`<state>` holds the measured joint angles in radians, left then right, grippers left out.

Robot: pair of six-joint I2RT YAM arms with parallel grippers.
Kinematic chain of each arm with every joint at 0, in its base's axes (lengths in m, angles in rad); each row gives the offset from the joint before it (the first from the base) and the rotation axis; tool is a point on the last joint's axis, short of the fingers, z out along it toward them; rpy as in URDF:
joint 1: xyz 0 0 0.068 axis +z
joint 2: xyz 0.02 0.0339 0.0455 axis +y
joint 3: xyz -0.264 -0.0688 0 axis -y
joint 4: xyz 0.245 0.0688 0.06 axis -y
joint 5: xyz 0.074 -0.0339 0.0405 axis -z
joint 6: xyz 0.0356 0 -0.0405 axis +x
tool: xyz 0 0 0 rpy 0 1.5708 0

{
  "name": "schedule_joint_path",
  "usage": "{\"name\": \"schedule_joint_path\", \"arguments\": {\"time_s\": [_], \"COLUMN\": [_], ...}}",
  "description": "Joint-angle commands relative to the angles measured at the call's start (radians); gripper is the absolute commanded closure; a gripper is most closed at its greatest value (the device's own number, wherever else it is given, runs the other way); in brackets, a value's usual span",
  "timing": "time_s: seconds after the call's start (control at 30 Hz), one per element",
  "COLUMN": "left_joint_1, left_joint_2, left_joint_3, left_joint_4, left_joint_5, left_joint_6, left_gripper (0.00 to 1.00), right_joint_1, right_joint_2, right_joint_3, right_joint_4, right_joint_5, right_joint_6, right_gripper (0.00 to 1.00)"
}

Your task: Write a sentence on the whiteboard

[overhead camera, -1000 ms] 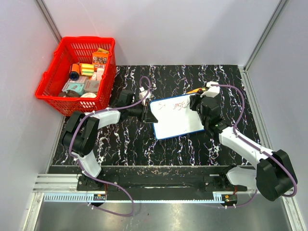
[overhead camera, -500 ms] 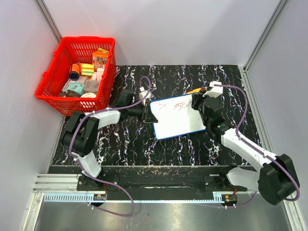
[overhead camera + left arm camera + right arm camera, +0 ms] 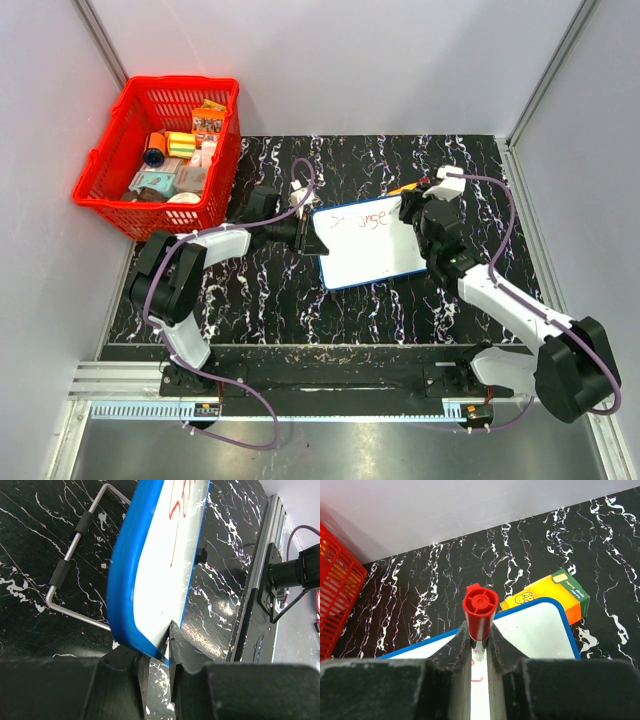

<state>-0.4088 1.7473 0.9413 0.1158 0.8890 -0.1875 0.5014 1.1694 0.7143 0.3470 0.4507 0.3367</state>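
The whiteboard is a flat white rectangle with a thin blue frame and rounded corners. It is propped at a tilt above the black, white-veined tabletop, and a red basket of packets stands well off beyond its left side. The sentence is a single thin scrawl of red strokes along the board's far edge, loose but partly readable; the rest of the white surface is bare. The left gripper meets the board at its left edge, its jaws nearly together and clamped on the blue frame. A bent wire bracket with black sleeves shows just beside that edge. The right gripper hangs over the board's far right corner, its jaws drawn in tight on a marker whose red end points up at the wrist camera. The marker's tip is hidden, so contact with the board cannot be told. An orange box with a green end lies just past that same corner, against the frame.
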Motion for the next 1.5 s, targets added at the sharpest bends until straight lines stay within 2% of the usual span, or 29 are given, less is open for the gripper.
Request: {"name": "schedule_joint_path", "arguments": {"time_s": [0.0, 0.47, 1.47], "left_joint_1": [-0.015, -0.016, -0.016], "left_joint_2": [0.021, 0.021, 0.024], "left_joint_3": [-0.009, -0.009, -0.007], "left_joint_4": [-0.054, -0.057, -0.057], "left_joint_5": [-0.15, -0.15, -0.148], "left_joint_6": [0.125, 0.126, 0.125], "left_gripper": [1.0, 1.0, 1.0], "right_joint_1": [-0.009, -0.012, -0.012], "right_joint_2": [0.018, 0.061, 0.003], "right_joint_3": [0.057, 0.071, -0.039], "right_joint_4": [0.061, 0.06, -0.01], "right_joint_5": [0.026, 0.02, -0.029], "right_joint_6": [-0.002, -0.002, 0.039], "right_gripper": [1.0, 1.0, 1.0]}}
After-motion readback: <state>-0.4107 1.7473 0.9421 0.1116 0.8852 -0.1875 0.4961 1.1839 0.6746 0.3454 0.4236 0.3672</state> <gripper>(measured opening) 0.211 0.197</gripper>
